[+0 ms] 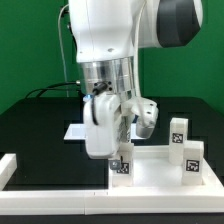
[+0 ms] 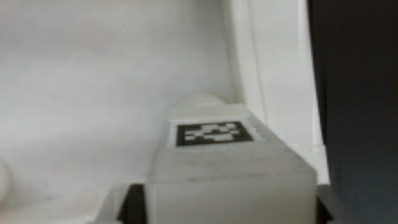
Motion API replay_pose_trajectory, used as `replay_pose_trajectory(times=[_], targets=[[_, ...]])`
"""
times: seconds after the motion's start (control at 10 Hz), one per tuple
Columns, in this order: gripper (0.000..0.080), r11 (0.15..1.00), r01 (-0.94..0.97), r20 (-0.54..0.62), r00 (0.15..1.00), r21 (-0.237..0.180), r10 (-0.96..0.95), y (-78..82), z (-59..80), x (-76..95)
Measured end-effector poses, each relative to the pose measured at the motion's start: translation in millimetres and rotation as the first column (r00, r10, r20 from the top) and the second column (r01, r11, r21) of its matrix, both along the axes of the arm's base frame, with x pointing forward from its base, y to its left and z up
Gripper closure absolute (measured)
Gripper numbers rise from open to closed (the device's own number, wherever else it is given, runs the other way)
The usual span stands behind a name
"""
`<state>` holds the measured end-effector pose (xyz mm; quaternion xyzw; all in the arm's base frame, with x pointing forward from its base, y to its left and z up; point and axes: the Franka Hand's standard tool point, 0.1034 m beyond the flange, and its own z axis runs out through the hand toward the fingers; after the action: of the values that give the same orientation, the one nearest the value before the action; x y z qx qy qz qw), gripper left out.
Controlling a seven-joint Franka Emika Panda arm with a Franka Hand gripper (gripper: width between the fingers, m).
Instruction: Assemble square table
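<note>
Exterior view — gripper (image 1: pixel 119 157) low over the square top (image 1: pixel 155 168), jaws narrowed on a tagged leg block (image 1: pixel 121 165) held upright; two more leg blocks (image 1: pixel 190 156) stand nearby.

Wrist view — leg block (image 2: pixel 217 150) clamped between the fingers (image 2: pixel 128 205), above the white top (image 2: pixel 89 90).

matte black tabletop (image 1: pixel 35 125), long white border rail (image 1: pixel 60 187) along its near edge, green backdrop wall (image 1: pixel 25 45)
</note>
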<state>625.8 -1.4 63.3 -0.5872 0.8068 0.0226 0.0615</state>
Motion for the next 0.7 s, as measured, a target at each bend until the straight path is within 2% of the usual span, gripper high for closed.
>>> replay_pose_trajectory(times=[0.3,0.7], targets=[[0.0502,0.989,0.146,-0.004,0.989,-0.004,-0.146,0.7,0.8,-0.8],[0.0496,0.986,0.166,-0.011,0.986,-0.008,-0.166,0.7,-0.7,-2.1]])
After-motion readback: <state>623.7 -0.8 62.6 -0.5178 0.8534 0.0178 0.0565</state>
